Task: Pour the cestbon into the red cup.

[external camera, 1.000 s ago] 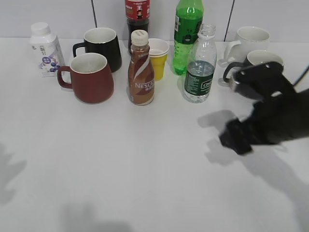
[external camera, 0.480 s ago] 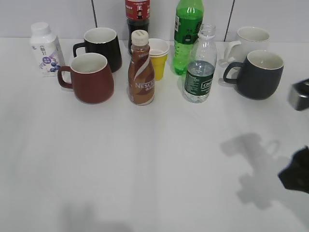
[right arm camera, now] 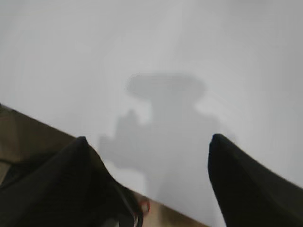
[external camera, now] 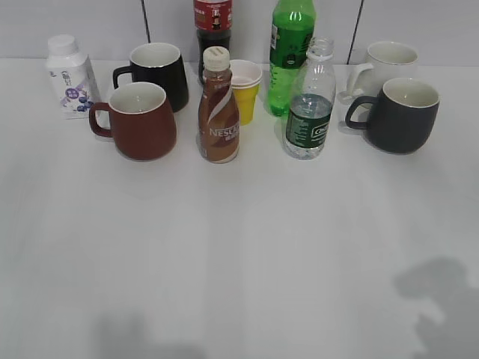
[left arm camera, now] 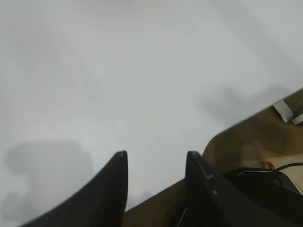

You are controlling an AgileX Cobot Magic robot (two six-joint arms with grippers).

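The cestbon (external camera: 309, 105), a clear capless bottle with a dark green label, stands upright at the back middle-right of the table. The red cup (external camera: 138, 120), a squat dark red mug with a white inside, stands to its left with its handle pointing left. The brown Nescafe bottle (external camera: 218, 108) stands between them. Neither gripper shows in the exterior view. My left gripper (left arm camera: 156, 155) is open and empty over the table's edge. My right gripper (right arm camera: 147, 138) is wide open and empty over bare table near its edge.
A black mug (external camera: 159, 72), yellow paper cup (external camera: 245, 90), green soda bottle (external camera: 290, 48), cola bottle (external camera: 212, 26), white milk bottle (external camera: 70, 76), white mug (external camera: 388, 63) and dark grey mug (external camera: 400, 114) stand along the back. An arm's shadow (external camera: 441, 292) lies at the front right.
My right arm has pulled back from in front of the dark grey mug, moved down and right, and left the exterior view. Only its shadow remains. The bottles and cups have not moved.
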